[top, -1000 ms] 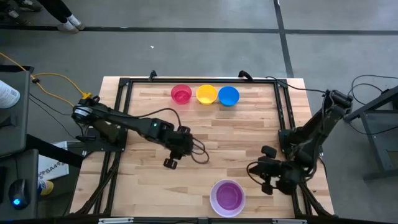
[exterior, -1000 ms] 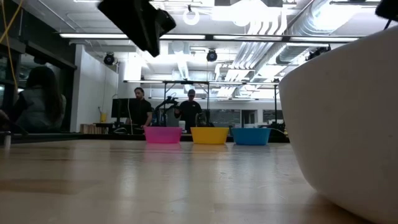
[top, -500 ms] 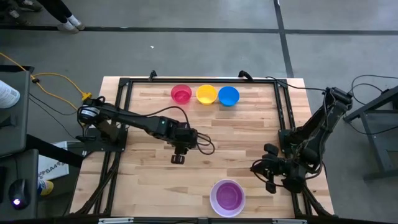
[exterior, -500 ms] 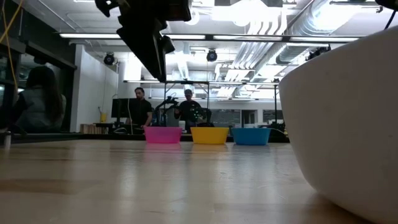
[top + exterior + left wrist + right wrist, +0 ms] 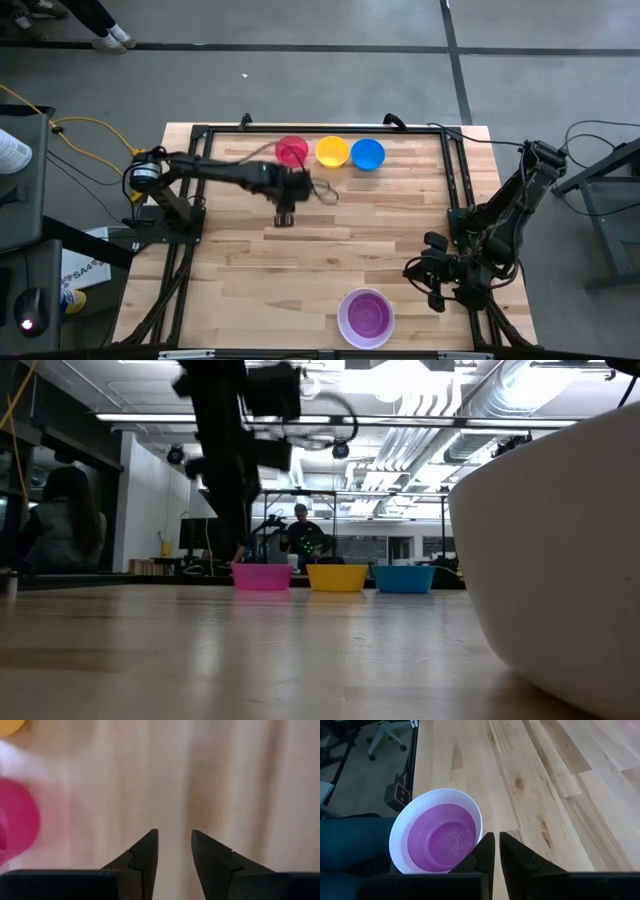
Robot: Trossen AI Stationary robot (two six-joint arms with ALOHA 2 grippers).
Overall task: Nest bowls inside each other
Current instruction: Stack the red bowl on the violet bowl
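Pink (image 5: 291, 151), yellow (image 5: 332, 151) and blue (image 5: 368, 154) bowls stand upright in a row on their bases near the table's far edge. The purple bowl (image 5: 442, 837) sits inside the larger white bowl (image 5: 366, 296) at the near edge. My left gripper (image 5: 285, 218) hangs open over bare wood, a little nearer than the pink bowl (image 5: 17, 822), with nothing between its fingers. My right gripper (image 5: 496, 840) hovers shut to the right of the white bowl (image 5: 400, 827), holding nothing.
A black frame (image 5: 196, 180) runs along the table's left, far and right sides. In the low view the white bowl's wall (image 5: 560, 560) fills the right side. Bare wood (image 5: 380, 230) lies between the far row and the nested pair. People stand in the room behind.
My left gripper has swung from the table's middle toward the far edge and the pink bowl, sinking a little and turning as it went. Its fingers have stayed open. The bowls have not moved.
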